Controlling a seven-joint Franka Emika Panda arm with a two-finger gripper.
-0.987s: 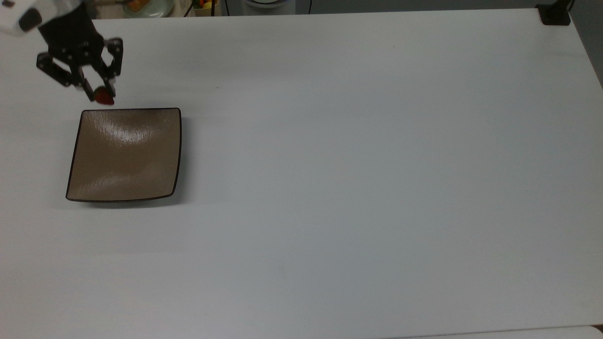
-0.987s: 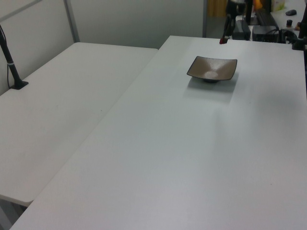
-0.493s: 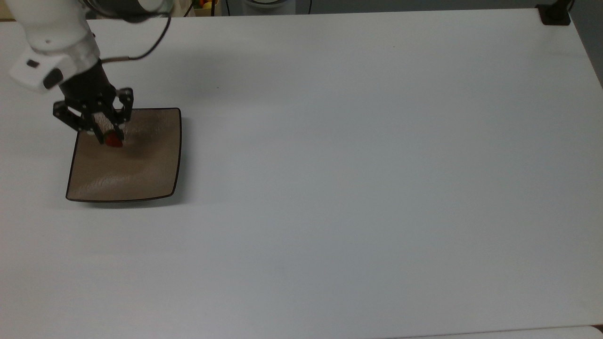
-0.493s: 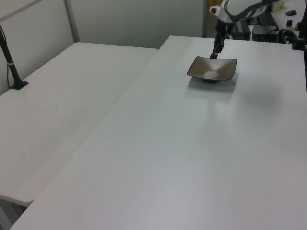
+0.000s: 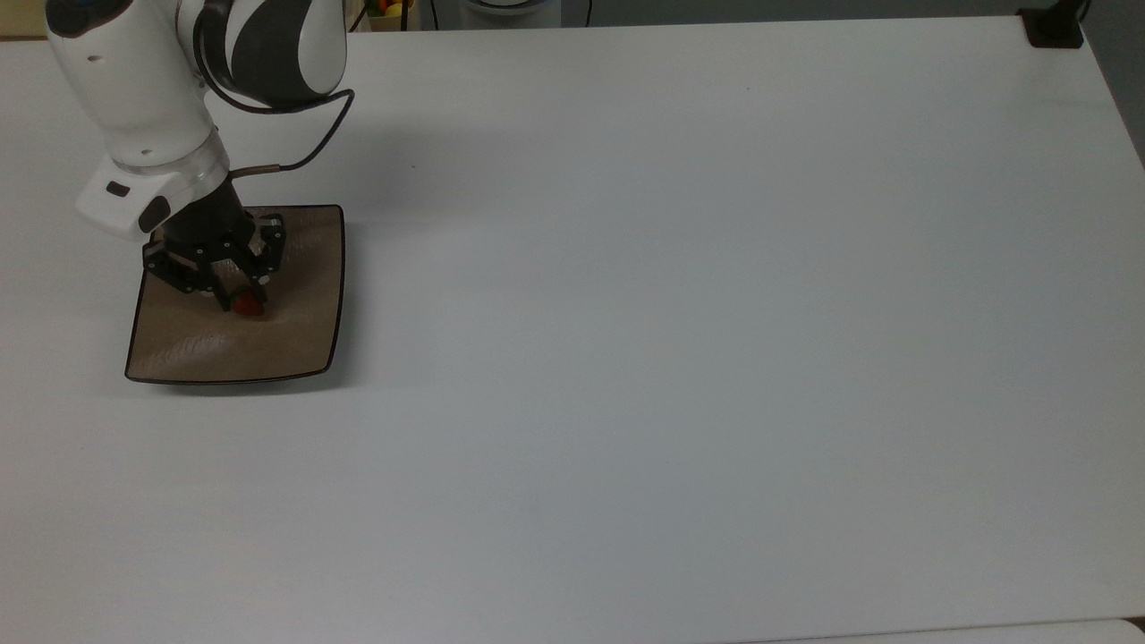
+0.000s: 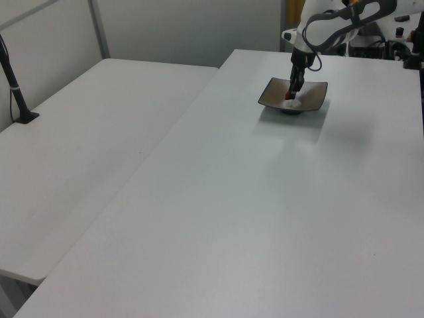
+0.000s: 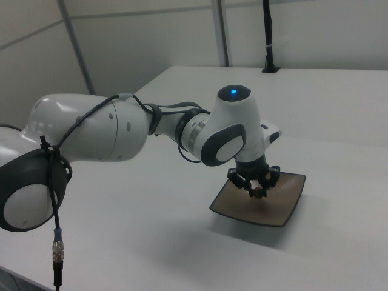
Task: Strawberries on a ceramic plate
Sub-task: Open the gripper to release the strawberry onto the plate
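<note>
- Your tool [image 5: 240, 300] is clenching the strawberry [image 5: 248, 305] over the middle of the ceramic plate [image 5: 304, 340], low enough for a gentle drop.
- The plate is sitting on the white surface [image 5: 716, 358], ready to catch it.

I am seeing a glossy, rippled tan ceramic plate [image 5: 295, 340] lying on a matt white table [image 5: 716, 358], beneath my arm's [image 7: 121, 130] smooth, shiny white plastic shell.

- Strawberry [image 5: 249, 305]: tiny and red, sitting pinched between the fingers [image 5: 259, 288] over the plate's middle.
- Ceramic plate [image 5: 295, 340]: square, glossy tan-brown, dark-rimmed, lying flat on the desk [image 5: 680, 313].
</note>
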